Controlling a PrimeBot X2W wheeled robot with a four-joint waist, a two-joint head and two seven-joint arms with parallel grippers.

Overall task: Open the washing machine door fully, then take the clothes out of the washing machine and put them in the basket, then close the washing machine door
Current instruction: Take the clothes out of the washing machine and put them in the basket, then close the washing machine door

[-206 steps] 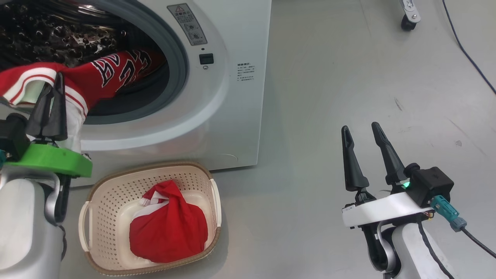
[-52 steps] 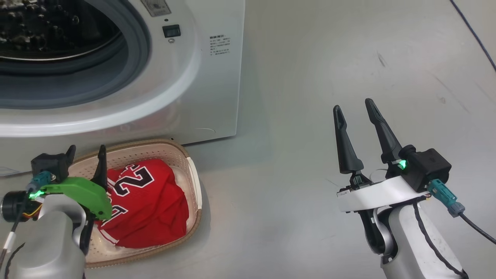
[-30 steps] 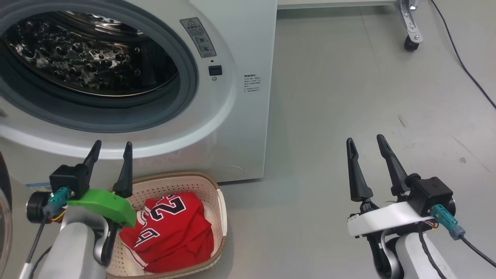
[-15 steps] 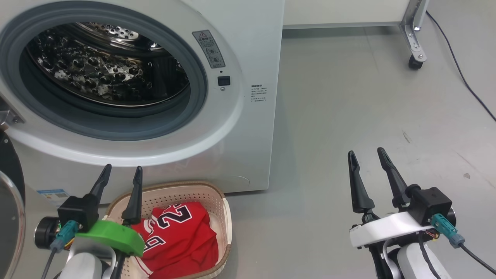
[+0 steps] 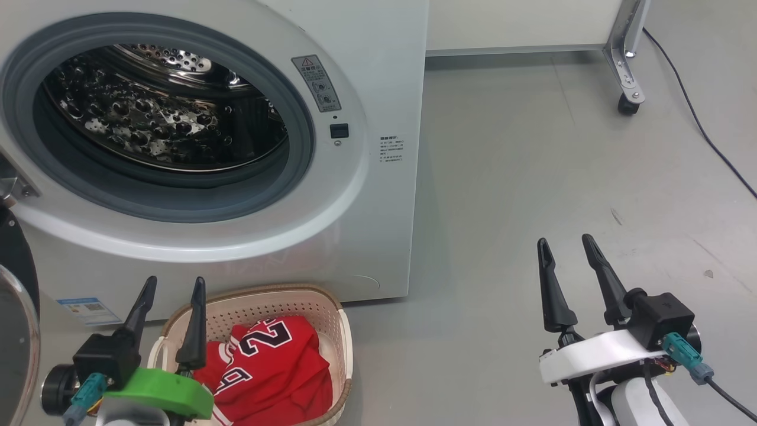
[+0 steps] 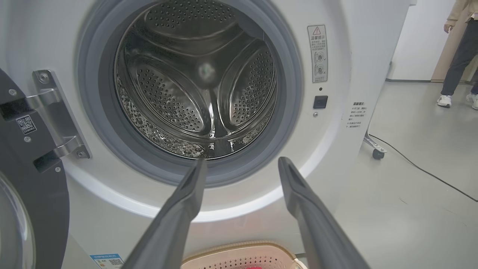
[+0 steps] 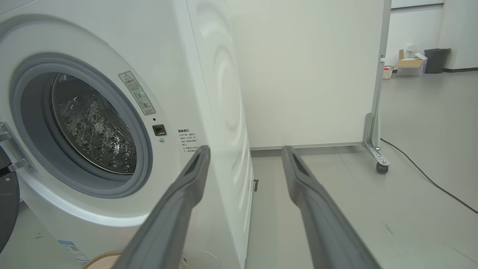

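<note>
The left gripper (image 5: 175, 279) and right gripper (image 5: 563, 239) are being held spread and empty, since the clothes (image 5: 272, 367) are being kept in the basket (image 5: 260, 291).

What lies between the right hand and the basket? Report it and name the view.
In the head view, the stretch between the right hand and the basket is bare grey floor; nothing lies on it.

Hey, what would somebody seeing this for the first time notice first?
The washing machine, upper left in the head view, gapes open on its glittering steel drum. Below it on the floor, the basket holds a bright red jersey with navy numbers.
</note>
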